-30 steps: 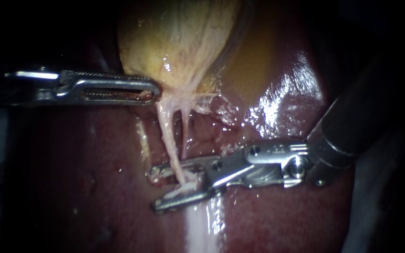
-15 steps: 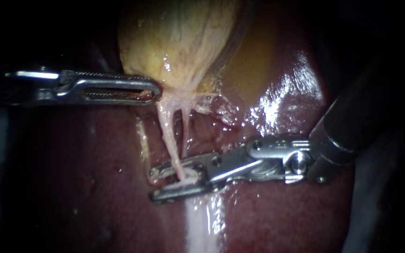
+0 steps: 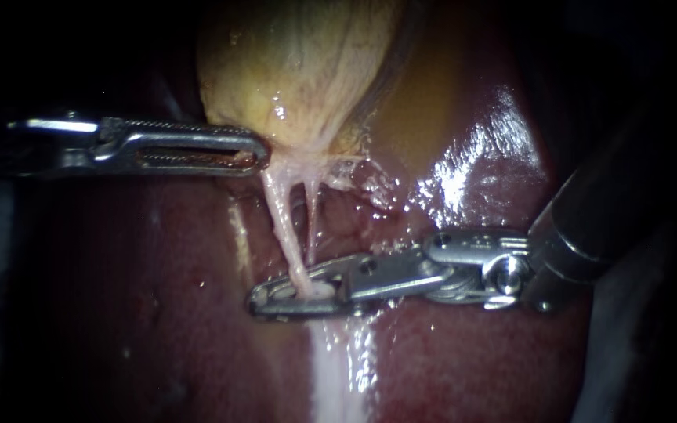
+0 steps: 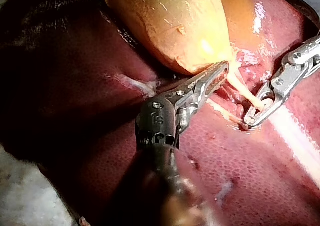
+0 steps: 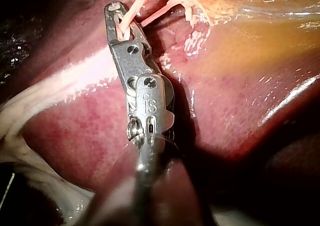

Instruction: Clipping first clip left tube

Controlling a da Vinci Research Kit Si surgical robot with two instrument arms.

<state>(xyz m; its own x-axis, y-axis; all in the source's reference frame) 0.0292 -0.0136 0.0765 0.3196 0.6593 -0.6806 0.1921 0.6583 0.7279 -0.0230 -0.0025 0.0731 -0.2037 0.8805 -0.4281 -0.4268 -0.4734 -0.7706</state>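
Dark red, glossy liver [image 3: 472, 352] lies under everything. Claw of left instrument [image 3: 258, 153] is closed flat on the lower end of the yellow gallbladder [image 3: 299, 63]. Claw of right instrument [image 3: 256, 304] is squeezed nearly together across the pale pink left tube [image 3: 282, 227], touching it from both sides, below the gallbladder.

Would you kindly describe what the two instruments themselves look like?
The left instrument is slim bright steel. Its long, narrow jaws are slotted, with fine teeth along the edges. The right instrument has a thick dark shaft, a silvery hinged wrist with round pins and small stamped marks, and short open-frame jaws.
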